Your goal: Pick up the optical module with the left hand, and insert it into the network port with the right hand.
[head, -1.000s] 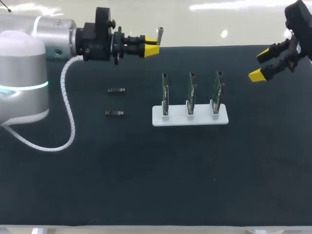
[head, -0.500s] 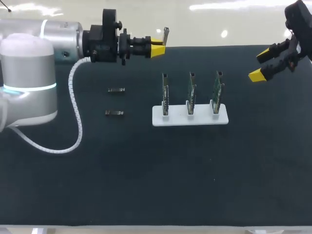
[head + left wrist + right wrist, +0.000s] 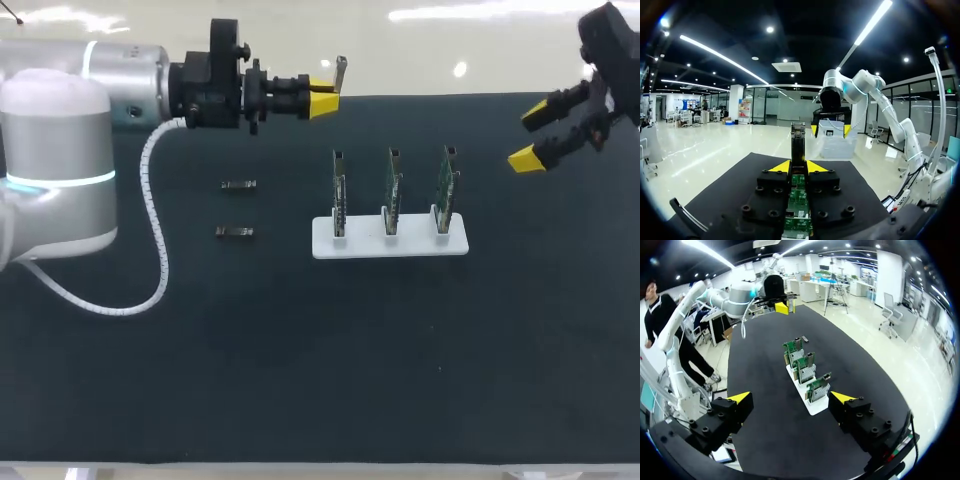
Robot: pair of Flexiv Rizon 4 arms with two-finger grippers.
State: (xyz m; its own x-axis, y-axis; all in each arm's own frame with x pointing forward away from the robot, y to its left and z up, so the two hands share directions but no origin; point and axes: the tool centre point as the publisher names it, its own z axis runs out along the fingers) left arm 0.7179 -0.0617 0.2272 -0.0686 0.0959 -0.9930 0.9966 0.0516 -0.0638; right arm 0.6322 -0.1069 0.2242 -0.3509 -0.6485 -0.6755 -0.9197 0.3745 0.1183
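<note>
My left gripper (image 3: 325, 96) hovers over the table's far left part, shut on a small metal optical module (image 3: 341, 71) that sticks up past its yellow tips. In the left wrist view the module (image 3: 798, 142) stands upright between the fingers of the left gripper (image 3: 797, 166). Three green boards with metal network ports (image 3: 392, 158) on top stand in a white holder (image 3: 390, 243) mid-table. My right gripper (image 3: 530, 130) hangs open and holds nothing at the far right, above the table. Seen from the right wrist, the boards (image 3: 805, 367) lie ahead of the right gripper (image 3: 791, 398).
Two more optical modules (image 3: 238, 185) (image 3: 235, 232) lie flat on the black mat (image 3: 300, 360), left of the holder. A white coiled cable (image 3: 150, 240) hangs from my left arm over the mat's left side.
My left arm has carried the module a little to the right and then stopped. The right gripper has shifted slightly, still open.
</note>
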